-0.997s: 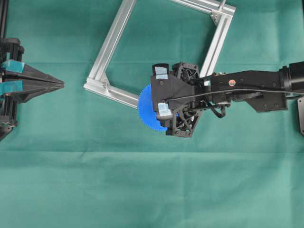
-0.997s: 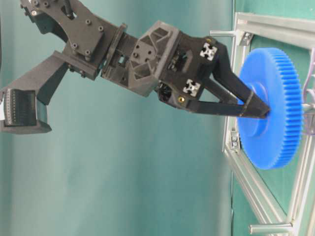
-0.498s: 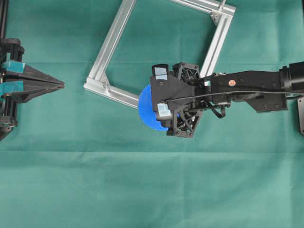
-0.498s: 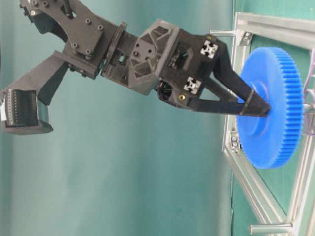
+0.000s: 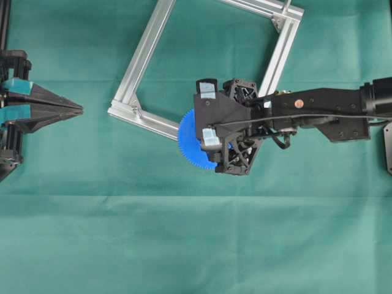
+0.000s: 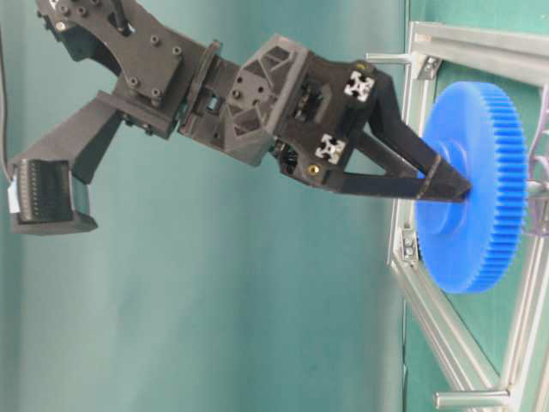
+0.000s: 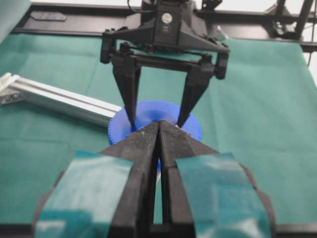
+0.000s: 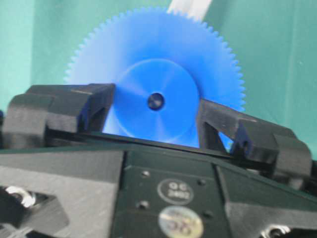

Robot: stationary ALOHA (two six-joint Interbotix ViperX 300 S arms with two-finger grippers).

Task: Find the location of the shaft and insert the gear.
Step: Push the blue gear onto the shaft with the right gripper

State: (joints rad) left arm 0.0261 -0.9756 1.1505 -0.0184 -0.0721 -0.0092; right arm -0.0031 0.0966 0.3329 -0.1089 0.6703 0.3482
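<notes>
The gear [image 6: 480, 232], a bright blue toothed disc, hangs over the near corner of the frame, and my right gripper [image 6: 455, 187] is shut on its raised hub. From the right wrist, a black finger [image 8: 94, 106] sits on each side of the hub, and the centre hole [image 8: 155, 100] shows dark. From above, the wrist covers most of the gear [image 5: 190, 144]. The shaft [image 6: 537, 187] shows as a thin silvery pin just behind the gear's centre; I cannot tell whether it has entered the hole. My left gripper [image 5: 79, 109] rests shut and empty at the far left, pointing at the gear [image 7: 119, 131].
The square aluminium frame [image 5: 147, 46] lies tilted on the green cloth, with its near rail [image 7: 59, 99] running under the gear's edge. Corner brackets and bolts stick up from the frame [image 6: 412, 257]. Black rig rails [image 7: 64, 22] border the far side of the table.
The right arm has shifted very slightly with the gear still in its grip. The left arm has not moved.
</notes>
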